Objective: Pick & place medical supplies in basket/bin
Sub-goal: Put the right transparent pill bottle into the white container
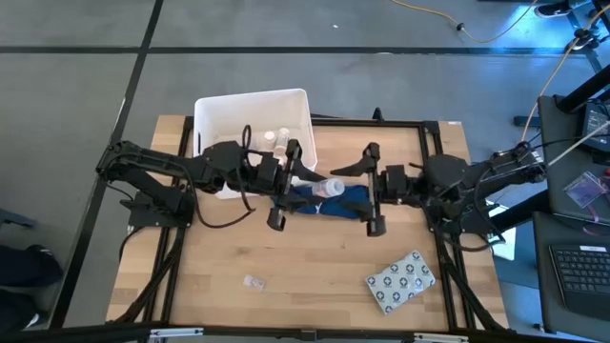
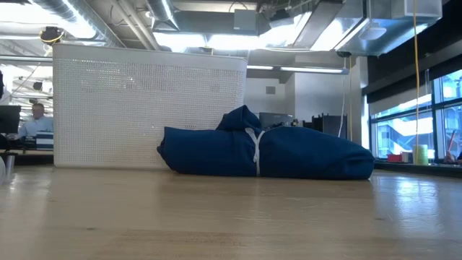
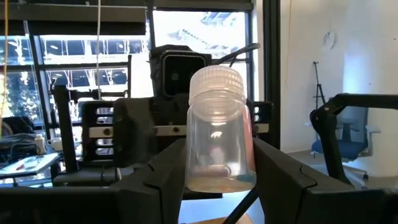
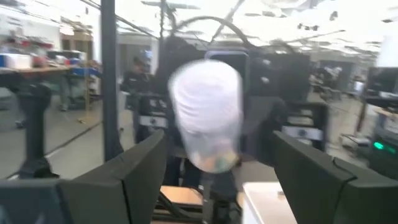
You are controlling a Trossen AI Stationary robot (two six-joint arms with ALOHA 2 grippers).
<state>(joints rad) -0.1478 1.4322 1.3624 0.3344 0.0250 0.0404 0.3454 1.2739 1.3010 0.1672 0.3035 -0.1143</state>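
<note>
I hold a clear vial (image 3: 219,134) with a white ribbed cap tilted between my left gripper (image 1: 297,179) fingers (image 3: 163,171), pinched low on its body so the cap stays free. It hangs just beside the white bin (image 1: 217,114), above the dark blue cloth (image 1: 345,202). My right gripper (image 1: 370,189) faces it from the side away from the bin, fingers spread wide and clear of the vial, which looks like a handover. The grey dotted blister pack (image 1: 401,280) lies well apart from the bin, a small clear item (image 1: 253,282) too.
</note>
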